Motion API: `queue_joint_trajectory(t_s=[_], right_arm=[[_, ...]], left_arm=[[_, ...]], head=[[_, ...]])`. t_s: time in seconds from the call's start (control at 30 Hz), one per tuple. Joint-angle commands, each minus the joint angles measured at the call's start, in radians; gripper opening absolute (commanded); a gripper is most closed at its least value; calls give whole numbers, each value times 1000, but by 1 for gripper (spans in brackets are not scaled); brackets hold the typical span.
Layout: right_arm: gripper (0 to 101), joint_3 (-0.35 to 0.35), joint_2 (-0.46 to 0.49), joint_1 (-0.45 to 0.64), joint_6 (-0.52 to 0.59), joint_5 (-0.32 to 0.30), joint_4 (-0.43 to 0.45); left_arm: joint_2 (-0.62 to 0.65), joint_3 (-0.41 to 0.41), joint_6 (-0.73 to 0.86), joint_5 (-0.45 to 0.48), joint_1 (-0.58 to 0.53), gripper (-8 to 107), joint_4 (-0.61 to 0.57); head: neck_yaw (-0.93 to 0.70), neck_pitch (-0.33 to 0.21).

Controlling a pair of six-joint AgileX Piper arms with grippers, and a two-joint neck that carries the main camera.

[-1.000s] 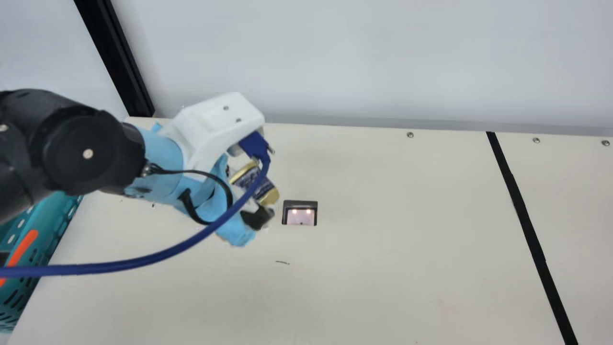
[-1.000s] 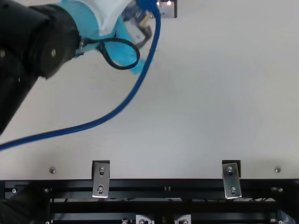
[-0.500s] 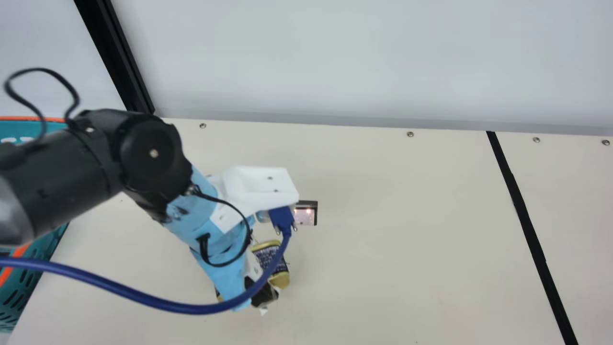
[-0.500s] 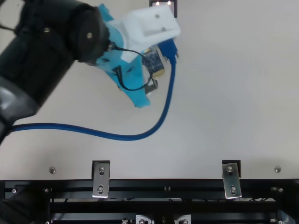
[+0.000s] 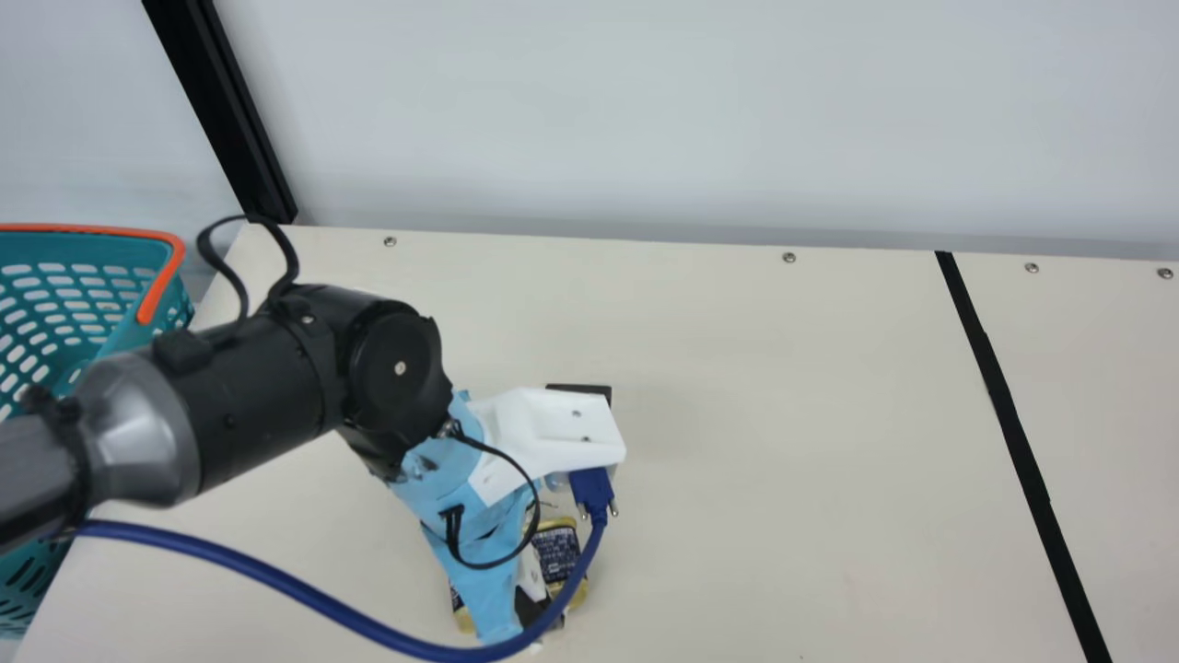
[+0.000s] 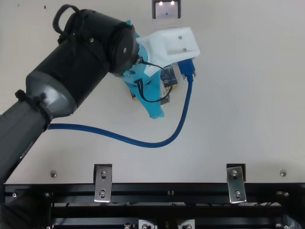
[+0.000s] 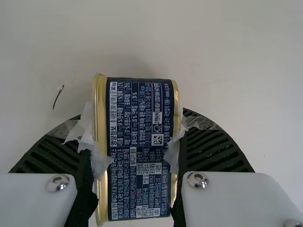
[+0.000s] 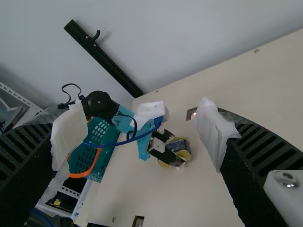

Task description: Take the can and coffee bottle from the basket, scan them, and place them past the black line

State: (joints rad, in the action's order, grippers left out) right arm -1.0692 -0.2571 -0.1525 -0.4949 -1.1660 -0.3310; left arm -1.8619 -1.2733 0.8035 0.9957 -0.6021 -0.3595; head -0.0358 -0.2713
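The dark blue and gold can (image 7: 138,142) is held by its gold-rimmed ends in the left claw (image 5: 532,606), near the scanner (image 6: 166,9); whether it touches the worktop (image 5: 783,460) is hard to tell from here. The right claw (image 8: 139,128) stands wide. Well apart from the can, the black line (image 5: 1011,419) lies rightward and the teal basket (image 5: 69,247) leftward

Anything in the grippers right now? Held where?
Left gripper has the navy can, one finger at each of its two opposite gold-rimmed ends. Right gripper is open, holding nothing.
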Motion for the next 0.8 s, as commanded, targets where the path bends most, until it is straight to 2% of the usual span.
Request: queue_joint_trajectory(t_s=[0.0, 0.17, 0.3, 0.4, 0.57, 0.77], right_arm=[[101, 0, 0, 0, 0, 0, 0], [101, 0, 0, 0, 0, 0, 0], [101, 1, 0, 8, 6, -1, -8], [101, 2, -27, 2, 27, 26, -12], [101, 11, -142, -47, 91, 140, -15], [101, 10, -339, -205, 94, 288, 74]], left_arm=[[1, 2, 6, -11, -1, 90, -8], [48, 15, 25, -28, 19, 90, -63], [142, 49, 38, -55, 80, 90, -182], [228, 95, 54, -105, 144, 90, -294], [369, 197, 105, -205, 256, 90, -475], [523, 343, 199, -287, 385, 90, -663]], head=[[9, -3], [9, -3], [9, -3], [9, -3], [9, -3], [9, -3]])
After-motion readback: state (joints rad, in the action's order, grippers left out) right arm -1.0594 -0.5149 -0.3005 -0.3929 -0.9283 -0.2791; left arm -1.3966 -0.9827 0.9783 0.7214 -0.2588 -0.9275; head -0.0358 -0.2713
